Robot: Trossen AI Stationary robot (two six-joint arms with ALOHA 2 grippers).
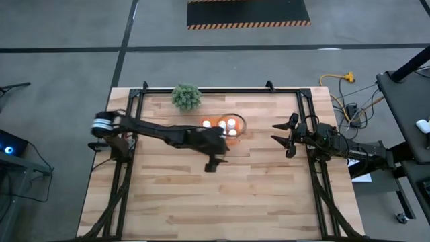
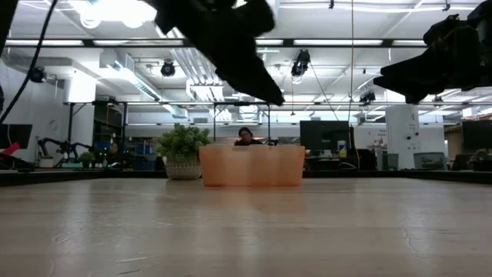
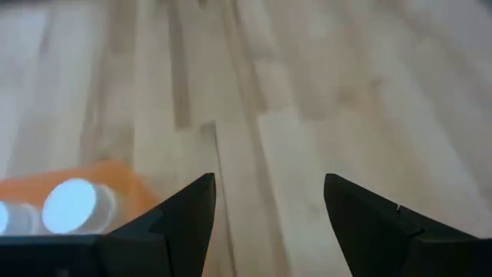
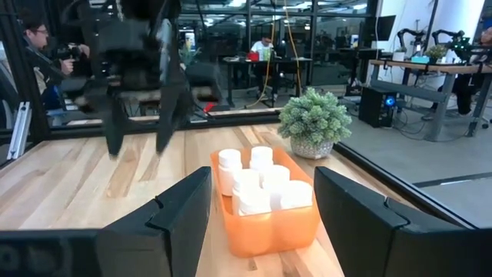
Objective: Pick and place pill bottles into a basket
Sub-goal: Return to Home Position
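The orange basket (image 1: 236,134) stands on the wooden table, left of the plant in the right wrist view (image 4: 265,227) and near the table's far middle. Several white pill bottles (image 4: 261,185) stand upright inside it; their caps show in the high view (image 1: 222,124) and the left wrist view (image 3: 71,205). My left gripper (image 1: 211,165) is open and empty, raised above the table just on the near side of the basket; it also shows in the right wrist view (image 4: 140,142). My right gripper (image 1: 275,133) is open and empty, to the right of the basket, its fingers pointing at it.
A small green bushy plant (image 1: 186,96) in a pot stands at the far edge, left of the basket. A black frame (image 1: 215,90) runs along the table's far and side edges. Bare wood (image 1: 222,202) lies toward the near edge. People sit in the room beyond (image 4: 263,48).
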